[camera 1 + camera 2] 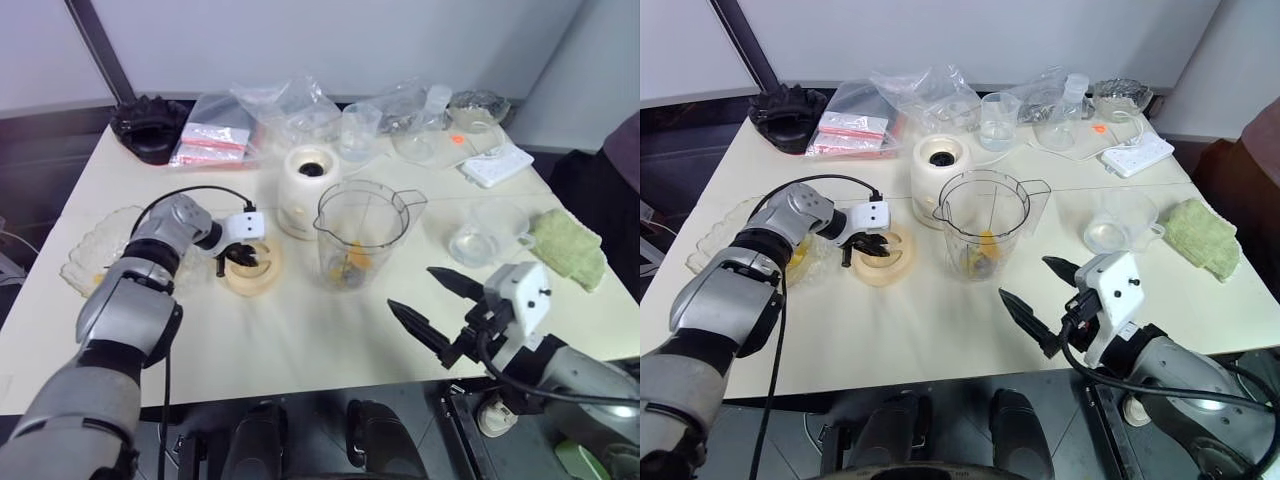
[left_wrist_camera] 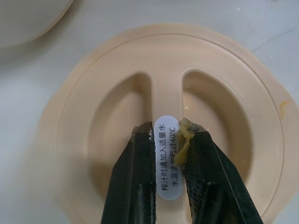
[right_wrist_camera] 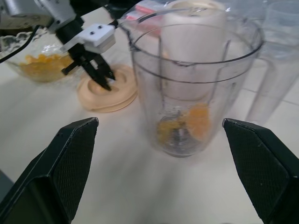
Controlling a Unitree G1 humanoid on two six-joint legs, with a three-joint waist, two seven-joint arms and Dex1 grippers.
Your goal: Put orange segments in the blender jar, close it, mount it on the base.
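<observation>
The peach-coloured round lid (image 1: 252, 270) lies flat on the table, left of the blender jar (image 1: 360, 235). My left gripper (image 2: 166, 130) points down onto the lid, shut on its raised middle ridge with the white label; a shred of orange pulp clings to one finger. The clear jar stands upright without a lid, with orange segments (image 3: 198, 119) at its bottom around the blade. More segments lie in the scalloped glass bowl (image 1: 90, 255) at the left. The cream-white base (image 1: 308, 180) stands just behind the jar. My right gripper (image 1: 410, 287) hovers open near the table's front edge, facing the jar.
Clear cups (image 1: 358, 130), plastic bags (image 1: 285, 105) and a glass dish stand along the back. A black object (image 1: 150, 125) sits at the back left, a white power strip (image 1: 497, 163) at the back right, and a clear cup (image 1: 480, 235) and green cloth (image 1: 568, 245) at the right.
</observation>
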